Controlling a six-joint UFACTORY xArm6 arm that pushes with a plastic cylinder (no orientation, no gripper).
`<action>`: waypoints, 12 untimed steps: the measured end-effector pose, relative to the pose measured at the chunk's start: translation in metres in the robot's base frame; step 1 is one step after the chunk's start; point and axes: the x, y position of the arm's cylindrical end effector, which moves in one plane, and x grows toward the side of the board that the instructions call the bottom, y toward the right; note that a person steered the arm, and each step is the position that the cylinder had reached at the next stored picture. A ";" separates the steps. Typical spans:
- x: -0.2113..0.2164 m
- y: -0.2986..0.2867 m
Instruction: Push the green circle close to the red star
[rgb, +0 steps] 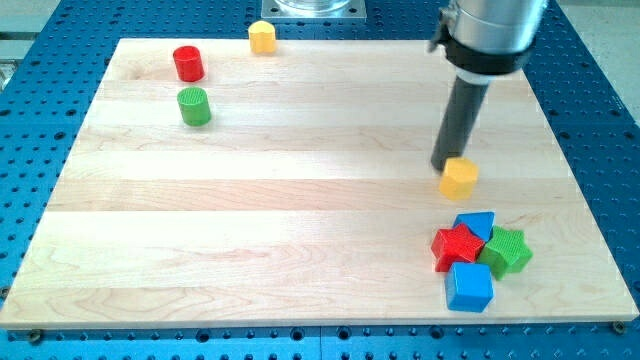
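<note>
Pincerless, my tip (444, 167) ends a straight dark rod, so no jaws stand apart or together; it touches a yellow block (459, 177) at centre right; the pale wooden board (280, 230) lies on a blue perforated table (600, 120); the rod hangs nearly upright from the frame's top right; the green circle (194, 106) sits upper left, well apart from the red star (455, 246) at lower right.
</note>
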 end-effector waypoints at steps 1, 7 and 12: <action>0.045 0.003; -0.071 -0.293; -0.052 -0.205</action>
